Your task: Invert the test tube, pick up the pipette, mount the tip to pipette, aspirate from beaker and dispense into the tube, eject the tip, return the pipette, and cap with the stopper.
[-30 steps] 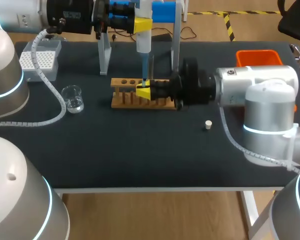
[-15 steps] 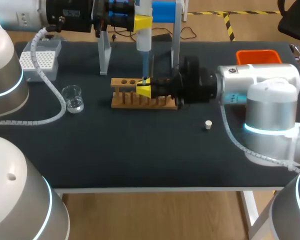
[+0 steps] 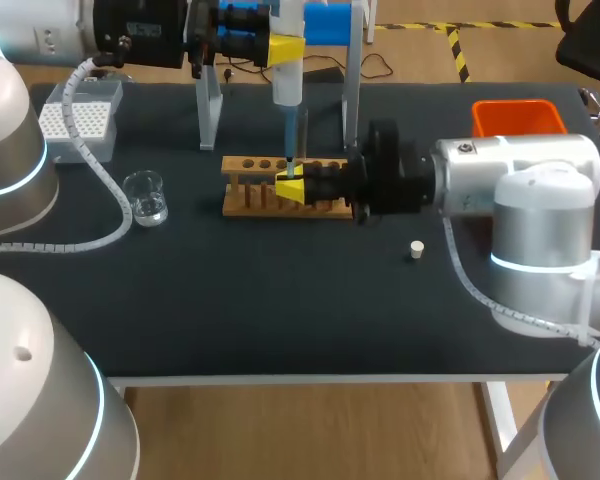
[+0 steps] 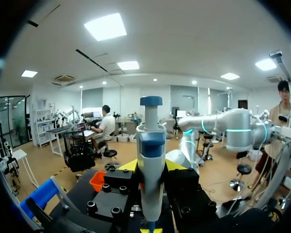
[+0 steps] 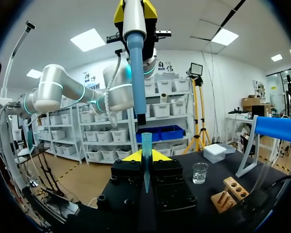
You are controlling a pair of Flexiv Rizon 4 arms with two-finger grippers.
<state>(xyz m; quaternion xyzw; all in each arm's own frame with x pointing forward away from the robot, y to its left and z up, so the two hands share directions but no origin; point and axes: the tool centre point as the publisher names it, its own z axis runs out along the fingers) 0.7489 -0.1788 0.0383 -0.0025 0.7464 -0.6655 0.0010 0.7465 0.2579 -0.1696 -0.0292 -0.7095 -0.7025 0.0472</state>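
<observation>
My left gripper is shut on the white-and-blue pipette, held upright over the wooden rack; in the left wrist view the pipette stands between the black fingers of the gripper. Its blue lower end points down at a pale-blue pipette tip. My right gripper is shut on that tip above the rack, and in the right wrist view the gripper holds it upright just under the pipette. The glass beaker sits left of the rack. A small white stopper lies to the right.
The tip box stands at the back left beside the left arm's cable. An orange bin is at the back right. The pipette stand with its blue top rises right behind the rack.
My right gripper has shifted slightly right and toward the table's front with the pipette tip. The pipette and left arm have stayed put.
</observation>
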